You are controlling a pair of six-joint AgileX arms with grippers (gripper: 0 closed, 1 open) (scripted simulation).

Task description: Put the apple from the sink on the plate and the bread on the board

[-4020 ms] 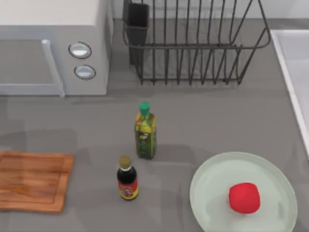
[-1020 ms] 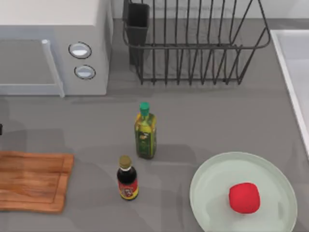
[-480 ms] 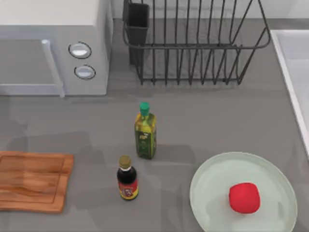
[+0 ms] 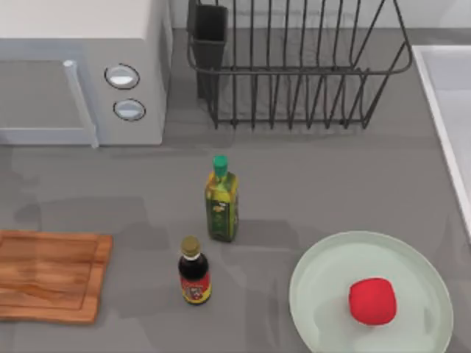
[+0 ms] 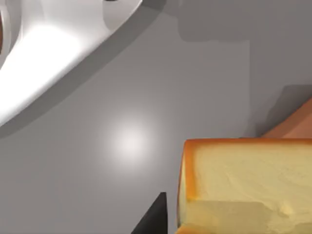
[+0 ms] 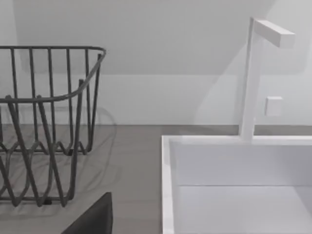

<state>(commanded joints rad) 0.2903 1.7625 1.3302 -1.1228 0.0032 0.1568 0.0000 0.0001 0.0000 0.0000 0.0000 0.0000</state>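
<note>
Grey counter [image 4: 353, 176] up top: apple [image 4: 372, 301] sits on the plate [image 4: 324, 276], board [image 4: 51, 276] bare. Bread [image 5: 248, 183] looms by my left claw's finger [image 5: 152, 218]; can't tell either claw's state.

Not much of the robot is showing here tbh. The left wrist view is catching one matte black, sharp-pointed wedge of a left end effector finger [image 5: 155, 216] poking in from the edge, plain with no markings. The right wrist view is showing the same deal, a dark charcoal angled finger [image 6: 93, 218], flat-faced and plain.
</note>
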